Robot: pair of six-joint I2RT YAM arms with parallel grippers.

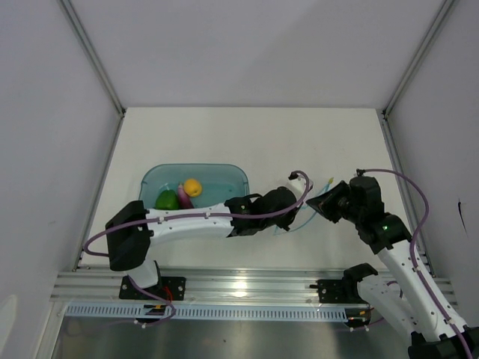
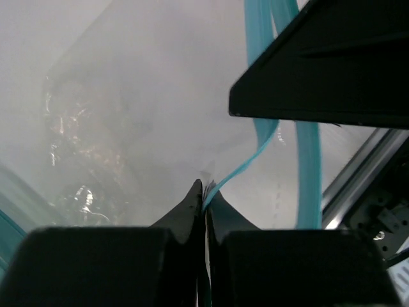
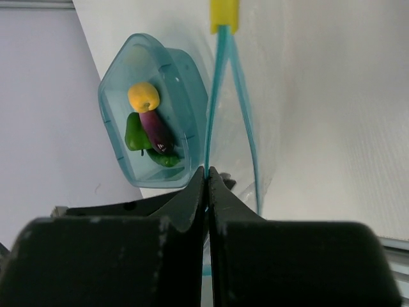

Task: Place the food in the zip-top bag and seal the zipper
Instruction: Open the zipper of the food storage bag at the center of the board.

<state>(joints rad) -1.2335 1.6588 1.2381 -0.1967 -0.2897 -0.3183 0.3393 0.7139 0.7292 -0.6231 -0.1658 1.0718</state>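
White table (image 1: 224, 138), matte, boxed in by plain pale walls (image 1: 247, 45) at back and both sides. Metal rail (image 1: 239, 284) runs along the near edge, where my two arm bases bolt on.

Landmark: translucent teal tray (image 1: 224, 173), left of table centre. All the food is inside it: round yellow fruit (image 1: 193, 187) nearest the tray's middle, pink-purple piece (image 1: 183, 196) touching it on the near-left, glossy green vegetable (image 1: 167, 200) at the tray's near-left corner, against the purple piece.

Zip-top bag (image 2: 128, 96) is outside the tray, just to its right, held up off the table between my two grippers. Clear crinkly plastic, nothing inside. Its zipper (image 3: 214, 96) shows as two thin teal strips, parted, w/ a small yellow slider tab (image 3: 224, 14) at the end nearest my right wrist cam.

Left gripper (image 2: 204, 190): right of the tray, fingers pressed together, pinching one teal strip at the tips. Right gripper (image 3: 207, 174): farther right of the tray, facing back toward it, fingers also pressed tight, nipping the teal strip at the bag's edge. Grippers near each other, not touching.
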